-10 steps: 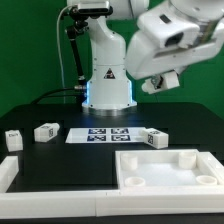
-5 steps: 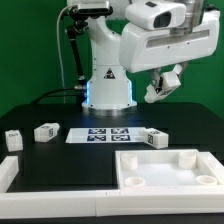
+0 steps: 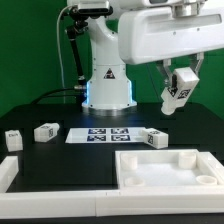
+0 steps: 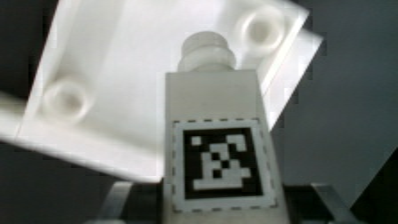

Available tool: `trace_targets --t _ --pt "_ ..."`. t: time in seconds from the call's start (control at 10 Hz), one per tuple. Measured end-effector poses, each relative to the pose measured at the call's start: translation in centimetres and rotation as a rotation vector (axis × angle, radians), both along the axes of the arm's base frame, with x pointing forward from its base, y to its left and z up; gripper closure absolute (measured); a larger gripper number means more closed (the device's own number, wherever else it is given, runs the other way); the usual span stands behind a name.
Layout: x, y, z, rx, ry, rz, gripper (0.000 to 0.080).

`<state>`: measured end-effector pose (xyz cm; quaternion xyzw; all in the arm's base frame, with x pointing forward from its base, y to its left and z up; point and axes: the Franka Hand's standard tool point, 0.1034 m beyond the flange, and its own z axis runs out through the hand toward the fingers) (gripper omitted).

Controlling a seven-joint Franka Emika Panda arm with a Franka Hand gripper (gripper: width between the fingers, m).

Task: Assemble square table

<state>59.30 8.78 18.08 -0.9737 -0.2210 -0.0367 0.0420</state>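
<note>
My gripper is shut on a short white tagged leg and holds it in the air at the exterior view's right, above the square panel. The leg hangs tilted. The panel lies flat at the front right with round sockets in its corners. In the wrist view the leg fills the middle between the jaws of my gripper, its tag facing the camera, and the panel lies below it. Three more tagged legs lie on the table.
The marker board lies in front of the robot base. A plain white bar stands at the front left edge. The table top is black.
The arm has swung toward the exterior view's right with the leg. The leg is still tilted, but less than before, and now hangs above the panel.
</note>
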Motion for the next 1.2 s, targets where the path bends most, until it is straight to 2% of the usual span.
trace_targets --t 0.4,0.6,0.7,0.9,1.0,1.2 --pt "0.9 -1.7 -0.5 0.029 -0.269 -0.015 0.0509" --pt "1.0 -2.5 -0.7 0.016 -0.336 -0.010 0.0509" --pt "0.8 -2.1 -1.1 0.022 -0.308 -0.013 0.0509" --pt "2.5 -0.2 -2.9 0.050 -0.276 -0.006 0.0509" --pt "2.7 1.6 -3.8 0.076 -0.264 -0.028 0.0508" --pt "2.4 5.9 -3.9 0.122 -0.252 -0.065 0.0508"
